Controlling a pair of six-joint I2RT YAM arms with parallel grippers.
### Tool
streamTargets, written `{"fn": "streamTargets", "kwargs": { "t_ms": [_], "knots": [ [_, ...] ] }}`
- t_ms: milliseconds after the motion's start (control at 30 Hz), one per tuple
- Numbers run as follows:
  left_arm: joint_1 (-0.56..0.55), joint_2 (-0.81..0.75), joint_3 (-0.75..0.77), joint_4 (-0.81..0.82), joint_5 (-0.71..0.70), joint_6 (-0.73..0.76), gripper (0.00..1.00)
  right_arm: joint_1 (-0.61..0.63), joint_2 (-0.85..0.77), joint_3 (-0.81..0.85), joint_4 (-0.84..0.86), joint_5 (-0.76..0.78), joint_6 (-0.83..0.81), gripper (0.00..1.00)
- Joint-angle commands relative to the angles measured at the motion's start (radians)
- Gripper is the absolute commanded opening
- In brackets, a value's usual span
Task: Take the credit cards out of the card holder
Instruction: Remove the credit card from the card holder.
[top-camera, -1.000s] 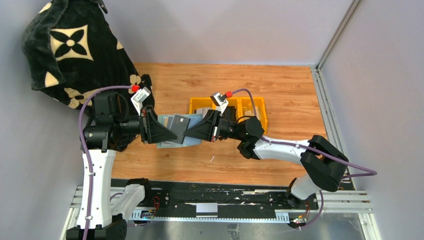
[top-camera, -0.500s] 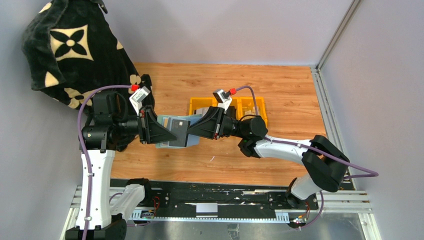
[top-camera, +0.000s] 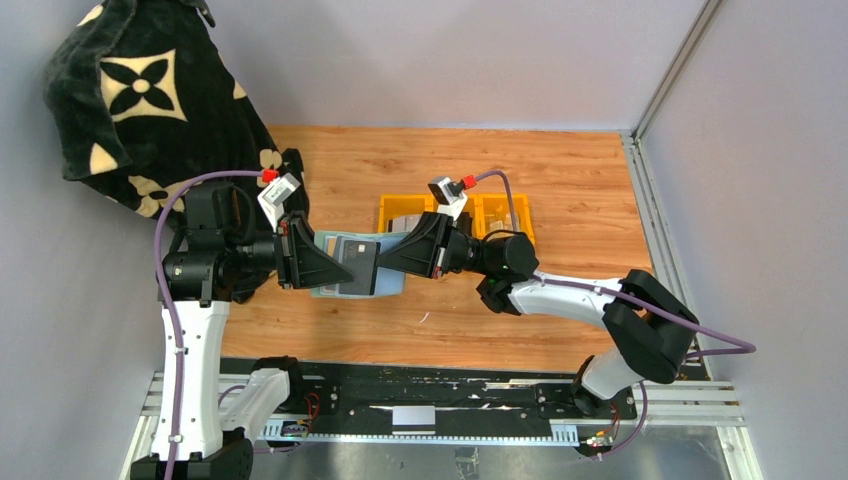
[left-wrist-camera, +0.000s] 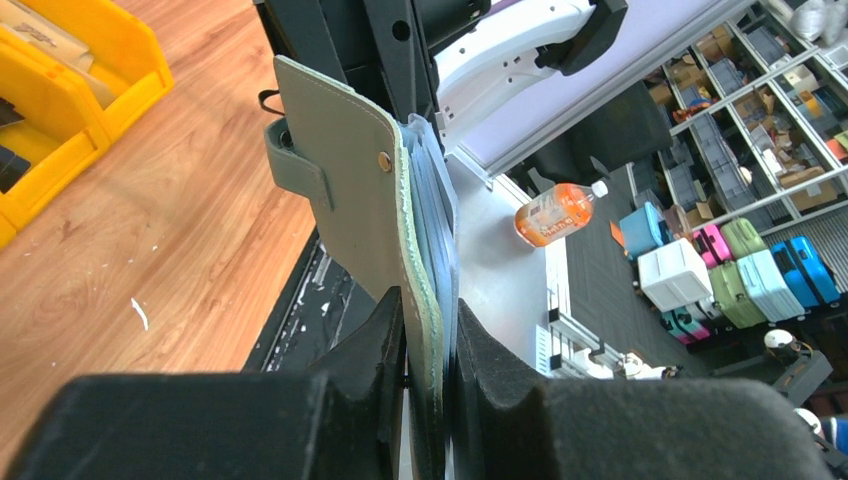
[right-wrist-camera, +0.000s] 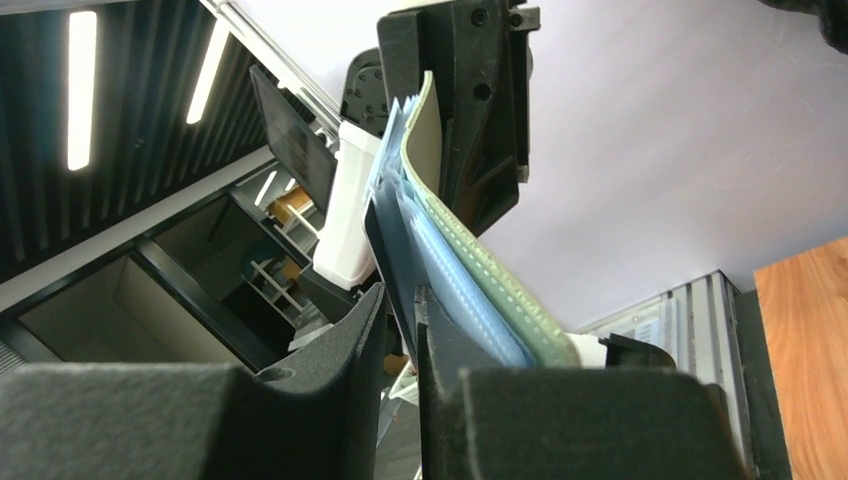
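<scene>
Moved: over the last second the right gripper has crept right, away from the left gripper. The dark credit card, tilted before, now sits squarer over the card holder.
Card holder: held in the air between the two arms, above the table.
Left gripper: jaws pressed together on the holder's near edge.
Right gripper: jaws slightly open at the dark card's edge, right beside the blue sleeves.
Left wrist view alone: shows the holder's green outer cover with its rounded snap tab and metal stud. An orange bottle and coloured suitcases show far beyond the table.
Right wrist view alone: shows the layers edge-on, with the dark card, then the blue sleeves, then the green cover.
Top view alone: shows the card's flat face.
Surface: wood-grain board, with a yellow bin just behind the right gripper.
Room: grey walls, and a black cloth with a cream flower pattern at the far left.
</scene>
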Motion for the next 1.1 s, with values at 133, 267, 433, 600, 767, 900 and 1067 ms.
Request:
{"fn": "streamTargets", "kwargs": {
  "t_ms": [133,267,433,600,767,900,1067],
  "knots": [
    [-0.008,-0.01,0.035,-0.02,0.02,-0.039,0.04,-0.007,-0.065,-0.007,-0.167,-0.022,-0.136,0.04],
    [-0.01,-0.01,0.04,-0.019,0.015,-0.042,0.04,-0.018,-0.087,-0.04,-0.132,-0.004,-0.127,0.0],
    [-0.009,-0.004,0.04,-0.02,0.01,-0.04,0.03,-0.039,-0.128,-0.1,-0.129,0.019,-0.126,0.0],
    [-0.009,0.001,0.041,-0.022,0.001,-0.037,0.02,-0.032,-0.126,-0.08,-0.141,0.011,-0.13,0.03],
    [-0.009,-0.001,0.042,-0.02,-0.014,-0.038,0.01,-0.016,-0.117,-0.026,-0.138,-0.012,-0.136,0.25],
    [-0.008,-0.001,0.043,-0.021,-0.022,-0.038,0.01,-0.002,-0.131,0.007,-0.203,-0.026,-0.175,0.29],
    [-0.009,0.0,0.048,-0.02,-0.022,-0.041,0.01,0.004,-0.114,0.034,-0.244,-0.032,-0.19,0.31]
  ]
}}
